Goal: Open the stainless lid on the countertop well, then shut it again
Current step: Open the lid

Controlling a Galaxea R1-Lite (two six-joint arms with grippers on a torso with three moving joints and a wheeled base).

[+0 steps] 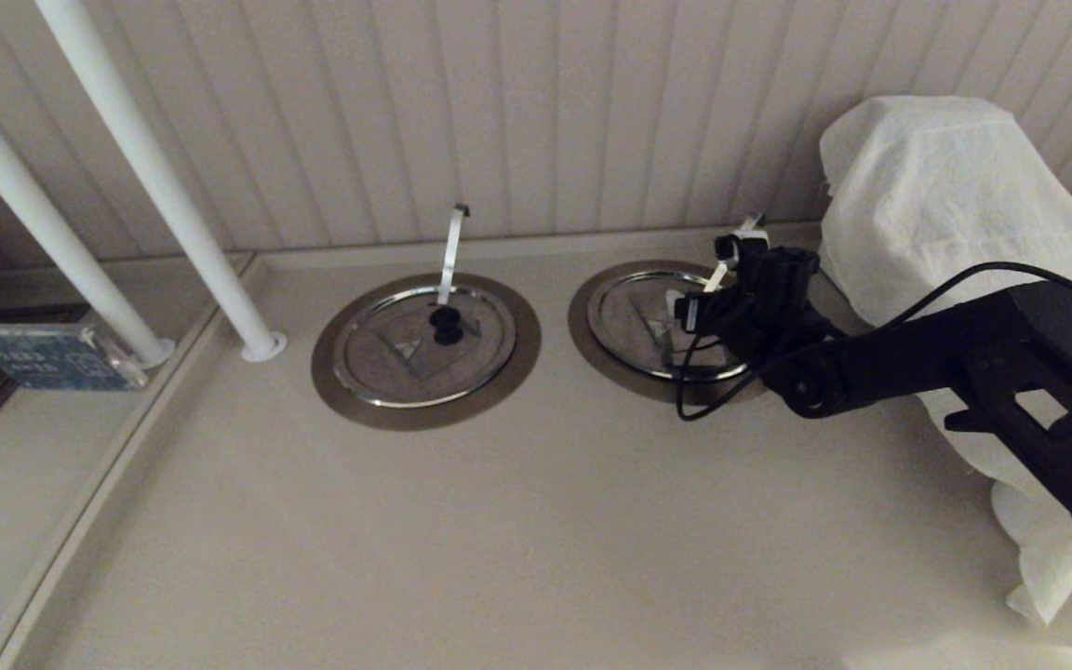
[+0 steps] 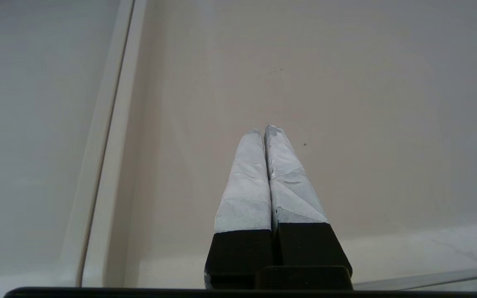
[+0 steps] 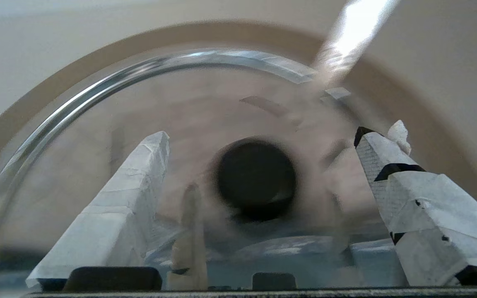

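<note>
My right gripper (image 3: 263,140) is spread wide above the stainless lid (image 1: 634,321), which lies flat on the countertop well (image 1: 582,316). The fingers (image 3: 139,182) stand on both sides of the black knob (image 3: 256,179), not touching it. I judge the lid stiff, rather heavy and slippery, so the knob is the only good hold. The beige countertop (image 1: 499,540) around is flat, near a white cloth (image 1: 936,186).

A: Open counter (image 1: 517,540) in front, wide lane there.
B: Tight on the right: draped cloth (image 1: 945,205) crowds the lid (image 1: 634,321). Poles (image 1: 154,177) block the far left.
</note>
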